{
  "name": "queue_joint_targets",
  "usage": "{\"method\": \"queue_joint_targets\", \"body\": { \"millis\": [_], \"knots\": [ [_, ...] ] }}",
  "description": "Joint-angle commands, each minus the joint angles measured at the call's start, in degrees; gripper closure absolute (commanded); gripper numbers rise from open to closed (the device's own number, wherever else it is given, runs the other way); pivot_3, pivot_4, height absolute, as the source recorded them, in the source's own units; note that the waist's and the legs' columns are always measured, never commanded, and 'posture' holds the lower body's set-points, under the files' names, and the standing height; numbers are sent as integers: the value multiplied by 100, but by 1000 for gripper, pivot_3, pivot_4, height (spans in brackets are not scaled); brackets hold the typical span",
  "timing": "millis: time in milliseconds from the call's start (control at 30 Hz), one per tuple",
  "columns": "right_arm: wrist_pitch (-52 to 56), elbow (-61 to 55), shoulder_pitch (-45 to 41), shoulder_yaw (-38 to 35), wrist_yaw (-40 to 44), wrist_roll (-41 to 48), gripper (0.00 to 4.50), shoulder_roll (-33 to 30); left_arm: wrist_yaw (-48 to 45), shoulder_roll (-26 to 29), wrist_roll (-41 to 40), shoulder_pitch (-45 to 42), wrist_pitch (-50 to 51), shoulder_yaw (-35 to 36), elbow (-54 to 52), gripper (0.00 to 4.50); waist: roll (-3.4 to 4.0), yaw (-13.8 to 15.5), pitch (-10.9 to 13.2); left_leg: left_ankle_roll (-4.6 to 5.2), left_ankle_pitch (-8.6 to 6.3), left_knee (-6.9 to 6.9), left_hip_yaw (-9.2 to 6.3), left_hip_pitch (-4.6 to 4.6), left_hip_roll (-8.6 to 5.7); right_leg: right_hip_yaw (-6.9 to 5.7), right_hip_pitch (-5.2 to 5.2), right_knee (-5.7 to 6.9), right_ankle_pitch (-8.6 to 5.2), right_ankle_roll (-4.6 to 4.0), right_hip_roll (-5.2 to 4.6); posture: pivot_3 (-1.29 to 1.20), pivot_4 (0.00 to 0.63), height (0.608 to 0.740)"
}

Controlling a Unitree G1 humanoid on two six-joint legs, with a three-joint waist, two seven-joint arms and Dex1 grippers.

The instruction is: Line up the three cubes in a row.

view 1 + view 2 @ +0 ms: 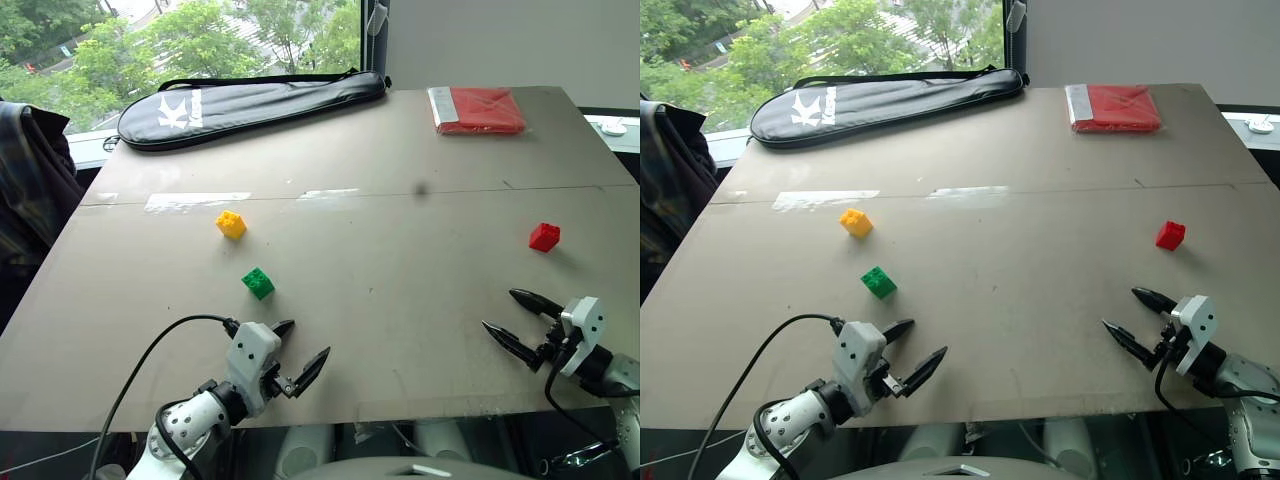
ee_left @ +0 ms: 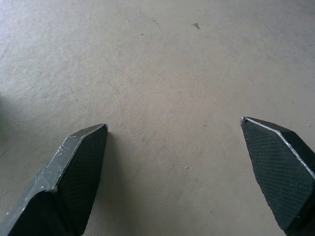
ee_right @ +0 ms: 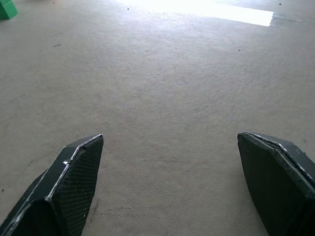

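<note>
Across the wide grey table (image 1: 400,290), biggest thing first: a long black racket bag (image 1: 250,103) lies along the far edge on the left, and a flat red packet (image 1: 478,109) sits at the far right corner, well apart from it. Closer in, the left gripper (image 1: 305,348) hovers at the near edge with its two black fingers spread wide and nothing between them; the right gripper (image 1: 512,318) does the same on the other side, fingers apart, empty. Now the little ones: the yellow cube (image 1: 231,224) rests left of centre, the green cube (image 1: 258,283) near it and closer to the left gripper, and the red cube (image 1: 544,237) sits alone far off to the right.
</note>
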Motion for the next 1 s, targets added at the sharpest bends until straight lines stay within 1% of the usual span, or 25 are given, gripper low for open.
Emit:
{"method": "queue_joint_targets", "body": {
  "millis": [33, 133, 433, 767, 900, 1000],
  "knots": [
    [-124, -136, -11, -132, -8, 40, 0, -32, -27, -34, 45, -12, 5, -188, 133, 71, 0, 0, 0, 0, 0, 0, 0, 0, 0, 0, 0, 0, 0, 0, 0, 0, 150, 701],
    [-123, -112, -31, -156, 5, 25, 0, -81, -12, -78, 75, -134, -11, -261, 248, 71, 2, 11, -1, 0, 0, 1, 1, 0, -1, 0, 0, 1, 0, 0, 0, 0, 150, 701],
    [-73, -172, 16, -205, -26, 49, 0, -142, 7, -72, 98, -90, -14, -335, 154, 71, 1, 6, 0, 1, 0, 1, 3, -1, -1, 1, 0, 1, 0, 0, -1, 0, 150, 701],
    [6, -311, 99, -230, -124, 98, 0, -171, -2, -48, 60, -257, 87, -342, 177, 71, 3, 8, -1, 1, 0, 2, 4, 1, -1, 2, 1, 1, 1, 0, 0, 0, 150, 701],
    [315, -427, 39, -405, -527, 225, 0, -117, -52, 1, 31, -356, 147, -305, 172, 71, 3, 8, -1, 1, 1, 2, 3, 2, -1, 2, 1, 3, 1, 0, 1, 0, 150, 701],
    [523, -413, -178, -618, -1197, 155, 0, -16, -156, 114, -6, -504, 202, -279, 123, 71, 2, 6, 0, 1, 1, 3, 4, 1, -1, 2, 1, 4, 1, -1, 1, 0, 150, 701]
  ]
}}
